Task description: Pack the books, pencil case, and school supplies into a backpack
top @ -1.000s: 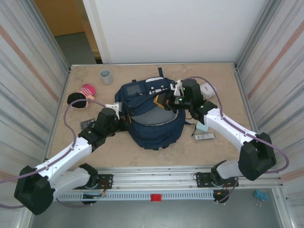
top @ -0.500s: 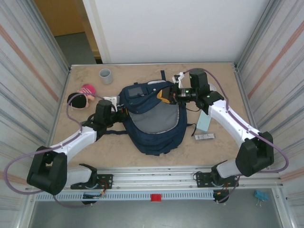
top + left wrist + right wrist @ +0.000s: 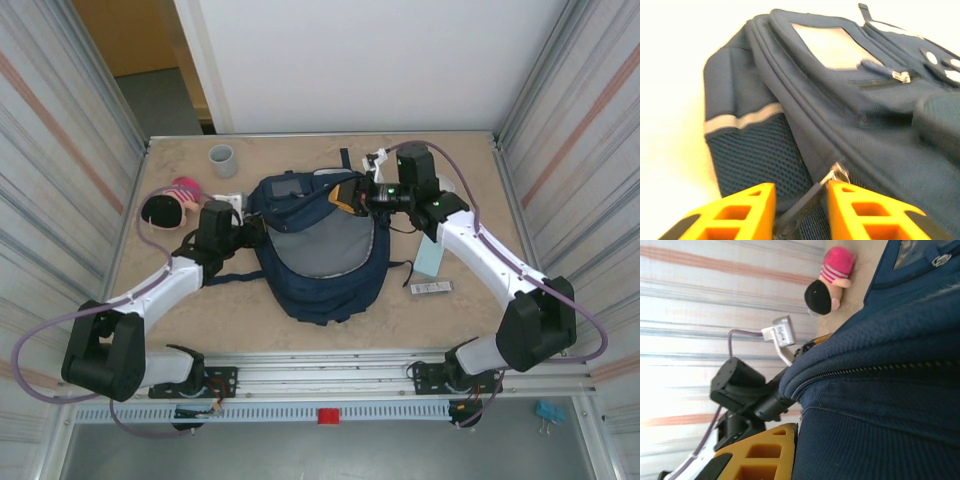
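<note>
So: backpack sits mid-bench. It's soft fabric that will probably sag, so grab the rim or zipper pull, not the panels. Left end effector is partly spread, straddling that pull. Right end effector is pinching top-edge fabric. Count: one backpack, one cup, one plush toy, one teal flat item, one grey bar.

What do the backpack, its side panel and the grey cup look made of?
The backpack: matte navy woven fabric, likely nylon or polyester; weave shows. Its side panel: open mesh, holes visible. The cup: smooth matte grey, ceramic or plastic; can't tell.
</note>
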### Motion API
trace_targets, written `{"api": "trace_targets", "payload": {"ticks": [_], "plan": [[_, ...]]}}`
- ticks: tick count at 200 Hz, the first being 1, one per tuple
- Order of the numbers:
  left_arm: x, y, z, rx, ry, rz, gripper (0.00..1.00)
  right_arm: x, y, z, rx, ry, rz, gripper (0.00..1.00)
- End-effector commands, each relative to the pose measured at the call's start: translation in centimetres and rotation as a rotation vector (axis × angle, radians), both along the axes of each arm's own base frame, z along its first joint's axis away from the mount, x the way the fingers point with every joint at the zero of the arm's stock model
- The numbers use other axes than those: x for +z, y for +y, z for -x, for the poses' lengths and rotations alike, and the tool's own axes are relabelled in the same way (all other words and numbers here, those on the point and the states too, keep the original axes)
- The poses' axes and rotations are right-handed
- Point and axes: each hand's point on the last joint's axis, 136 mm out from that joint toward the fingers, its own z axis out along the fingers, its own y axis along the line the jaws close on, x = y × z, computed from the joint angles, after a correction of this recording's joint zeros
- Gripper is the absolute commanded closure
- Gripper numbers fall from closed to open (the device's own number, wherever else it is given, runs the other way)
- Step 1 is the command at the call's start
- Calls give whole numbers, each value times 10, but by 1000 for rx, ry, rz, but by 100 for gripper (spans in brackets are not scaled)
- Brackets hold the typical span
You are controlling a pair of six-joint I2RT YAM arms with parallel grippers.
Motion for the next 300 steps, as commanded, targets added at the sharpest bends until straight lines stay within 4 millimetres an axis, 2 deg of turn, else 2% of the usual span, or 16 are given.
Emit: {"api": "trace_targets", "payload": {"ticks": [1,27,45,91,118,140,174,201,222,240,263,300], "plan": [[21,6,3,50,14,48,56,19,-3,-12,-129,-122,-6,93],[33,3,23,55,54,129,41,5,3,-22,-225,-138,22,93],[43,3,39,70,60,179,34,-5,17,-23,-230,-140,31,94],[56,4,73,101,58,208,29,-41,52,-17,-192,-88,72,91],[54,6,86,128,82,260,27,-66,65,-1,-161,-20,123,77],[52,5,94,129,110,274,25,-85,61,19,-150,27,198,61],[47,-1,100,113,138,271,22,-97,36,46,-143,69,320,44],[46,-8,100,108,162,282,20,-93,4,64,-128,72,440,38],[54,-19,97,81,165,301,18,-87,-23,74,-85,69,516,35],[62,-31,93,35,156,294,16,-85,-51,74,-66,90,573,33],[73,-47,86,-29,153,283,14,-83,-82,64,-61,104,607,32],[65,-64,77,-64,185,288,12,-87,-123,40,-76,107,666,29]]}}
